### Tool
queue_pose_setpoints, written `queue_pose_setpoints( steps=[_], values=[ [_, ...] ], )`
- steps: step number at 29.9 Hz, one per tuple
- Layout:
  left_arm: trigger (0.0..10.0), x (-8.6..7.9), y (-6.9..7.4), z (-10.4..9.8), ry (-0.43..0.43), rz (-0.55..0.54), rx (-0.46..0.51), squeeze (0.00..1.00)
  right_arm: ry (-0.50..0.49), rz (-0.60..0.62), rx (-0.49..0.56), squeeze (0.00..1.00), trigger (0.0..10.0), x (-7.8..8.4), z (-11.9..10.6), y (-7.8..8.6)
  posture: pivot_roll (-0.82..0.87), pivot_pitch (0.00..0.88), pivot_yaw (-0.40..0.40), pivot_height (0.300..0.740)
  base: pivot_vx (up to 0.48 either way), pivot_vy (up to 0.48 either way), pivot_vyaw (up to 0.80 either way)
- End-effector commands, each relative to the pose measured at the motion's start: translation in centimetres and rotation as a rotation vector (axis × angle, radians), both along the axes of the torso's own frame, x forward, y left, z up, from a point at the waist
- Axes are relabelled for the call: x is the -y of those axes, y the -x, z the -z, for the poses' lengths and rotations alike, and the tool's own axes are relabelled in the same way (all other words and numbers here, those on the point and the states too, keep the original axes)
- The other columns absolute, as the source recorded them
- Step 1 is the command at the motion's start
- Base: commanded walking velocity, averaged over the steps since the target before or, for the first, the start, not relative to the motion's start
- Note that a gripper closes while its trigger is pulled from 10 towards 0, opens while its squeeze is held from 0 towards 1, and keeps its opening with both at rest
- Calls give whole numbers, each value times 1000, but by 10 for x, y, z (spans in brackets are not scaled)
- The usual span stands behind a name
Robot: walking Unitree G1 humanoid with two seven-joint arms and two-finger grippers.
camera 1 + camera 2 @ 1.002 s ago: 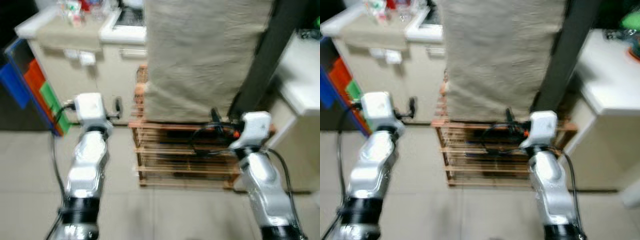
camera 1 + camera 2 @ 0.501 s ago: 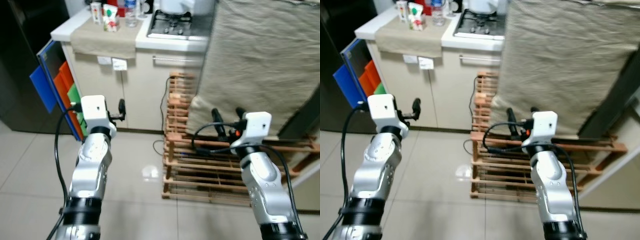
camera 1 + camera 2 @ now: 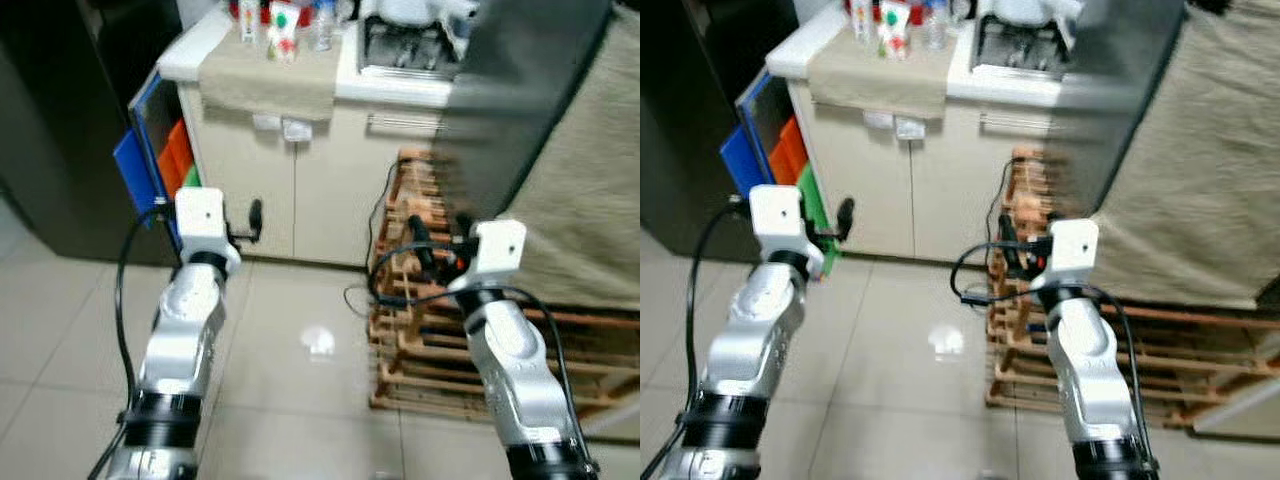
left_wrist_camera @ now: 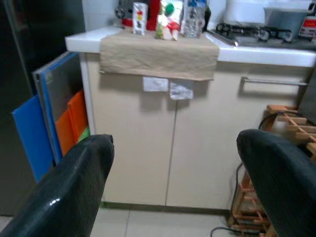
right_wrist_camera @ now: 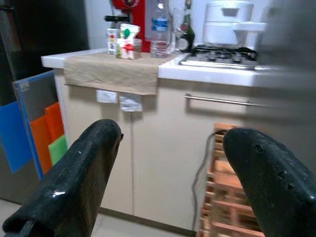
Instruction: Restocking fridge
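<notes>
A tall dark cabinet front stands at the left, beside a white counter. On the counter's beige cloth stand small cartons and a clear bottle. Both arms are held forward at waist height over the tiled floor, well short of the counter. My left gripper points at the cupboard doors, open and holding nothing. My right gripper is open and holds nothing too; it hangs in front of the wooden rack.
Blue, orange and green boards lean between the dark front and the counter. A gas hob and a white cooker sit on the counter's right part. A cloth-covered block rests on the rack. A cable hangs there.
The camera has swung left: the counter and the dark front have come into view and the cloth-covered block has slid right. Both arms keep their pose, grippers still open.
</notes>
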State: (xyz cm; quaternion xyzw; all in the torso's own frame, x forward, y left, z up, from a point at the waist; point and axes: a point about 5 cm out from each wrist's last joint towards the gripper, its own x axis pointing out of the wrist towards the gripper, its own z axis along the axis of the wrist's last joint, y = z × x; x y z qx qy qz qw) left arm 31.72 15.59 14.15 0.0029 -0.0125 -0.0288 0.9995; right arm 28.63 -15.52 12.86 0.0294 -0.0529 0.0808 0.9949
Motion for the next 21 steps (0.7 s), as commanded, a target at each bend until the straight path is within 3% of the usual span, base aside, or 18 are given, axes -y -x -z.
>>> queue_pose_setpoints(
  steps=[1,7,15,18,21],
  values=[
    [10000,4,-1,-6,9,42,28,0,8,8,10,0,10000,1,-4,2,-84,0,-13,740,0,480,-725],
    [10000,10,-4,-1,11,76,-9,0,12,37,16,0,10000,1,-2,2,-75,0,-17,740,0,480,-725],
    [10000,5,-5,1,19,38,-14,0,9,64,13,0,10000,4,-3,-1,-73,0,-33,740,0,0,-725],
    [10000,2,-2,-2,45,45,5,0,-4,117,17,0,10000,9,-3,1,-73,0,-37,740,0,0,-725],
    [10000,4,2,-5,63,125,33,0,-44,238,24,0,10000,21,-1,5,-64,0,-35,740,0,0,-725]
  ],
)
